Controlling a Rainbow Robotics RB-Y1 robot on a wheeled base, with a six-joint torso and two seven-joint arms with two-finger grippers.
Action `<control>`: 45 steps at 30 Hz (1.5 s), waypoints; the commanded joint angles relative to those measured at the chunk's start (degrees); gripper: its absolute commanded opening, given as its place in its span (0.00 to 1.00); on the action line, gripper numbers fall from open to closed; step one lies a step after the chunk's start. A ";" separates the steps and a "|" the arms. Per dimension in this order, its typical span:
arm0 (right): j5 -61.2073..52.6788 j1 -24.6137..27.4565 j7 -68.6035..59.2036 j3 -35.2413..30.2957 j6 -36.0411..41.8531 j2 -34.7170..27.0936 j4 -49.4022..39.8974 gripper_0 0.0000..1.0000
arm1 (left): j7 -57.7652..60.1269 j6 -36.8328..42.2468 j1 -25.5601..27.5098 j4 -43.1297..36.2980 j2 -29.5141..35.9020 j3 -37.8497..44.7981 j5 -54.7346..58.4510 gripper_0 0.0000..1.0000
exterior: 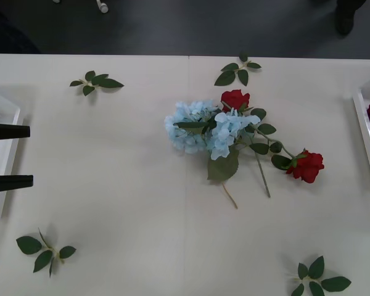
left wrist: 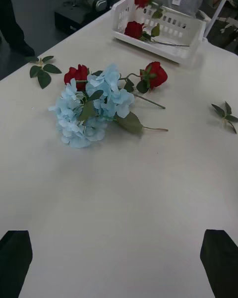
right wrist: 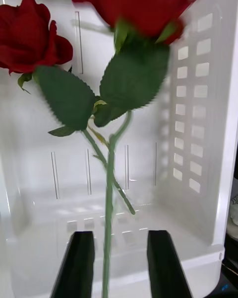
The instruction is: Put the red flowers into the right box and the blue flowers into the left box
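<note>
A bunch of pale blue flowers (exterior: 200, 126) (left wrist: 89, 111) lies mid-table. Two red flowers lie with it, one behind it (exterior: 235, 98) (left wrist: 77, 74) and one to its right (exterior: 307, 165) (left wrist: 156, 74). My right gripper (right wrist: 120, 263) hangs over the right box (right wrist: 198, 104) (exterior: 367, 123) (left wrist: 168, 49). Its black fingers (right wrist: 79, 263) stand apart and open, with the thin stem of a blurred red rose (right wrist: 139, 5) passing between them untouched. Another rose (right wrist: 29, 35) (left wrist: 134, 30) lies in that box. My left gripper (exterior: 9, 157) (left wrist: 118, 263) is open above the left box (exterior: 0, 117).
Loose green leaf sprigs lie at the far left (exterior: 95, 81), far middle (exterior: 237, 71), near left (exterior: 44, 250) and near right (exterior: 317, 279). The table's far edge borders dark floor. Bare tabletop lies between the flowers and the left box.
</note>
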 commanded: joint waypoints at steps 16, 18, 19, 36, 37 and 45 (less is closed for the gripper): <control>0.03 -1.08 -1.00 -0.42 -2.16 0.12 -0.48 0.78 | -2.21 -0.57 -0.81 -0.57 0.96 0.71 0.15 1.00; -0.32 -1.08 -1.09 -0.77 -2.07 0.12 -0.48 0.78 | -2.21 -0.57 -0.81 -0.57 0.96 0.71 0.15 1.00; -0.50 -1.08 -1.00 -0.95 -2.07 0.12 -0.48 0.77 | -2.21 -0.57 -0.81 -0.57 0.96 0.71 0.15 1.00; -4.37 -1.17 -17.44 -1.30 11.02 0.21 -17.71 0.78 | -2.21 -0.57 -0.81 -0.57 0.96 0.71 0.15 1.00; -5.24 -1.17 -20.25 -0.68 11.46 0.29 -19.03 0.78 | -2.21 -0.57 -0.81 -0.57 0.96 0.71 0.15 1.00; -8.23 -1.17 -49.08 6.87 10.67 2.49 -31.86 0.78 | -2.21 -0.57 -0.81 -0.57 0.96 0.71 0.15 1.00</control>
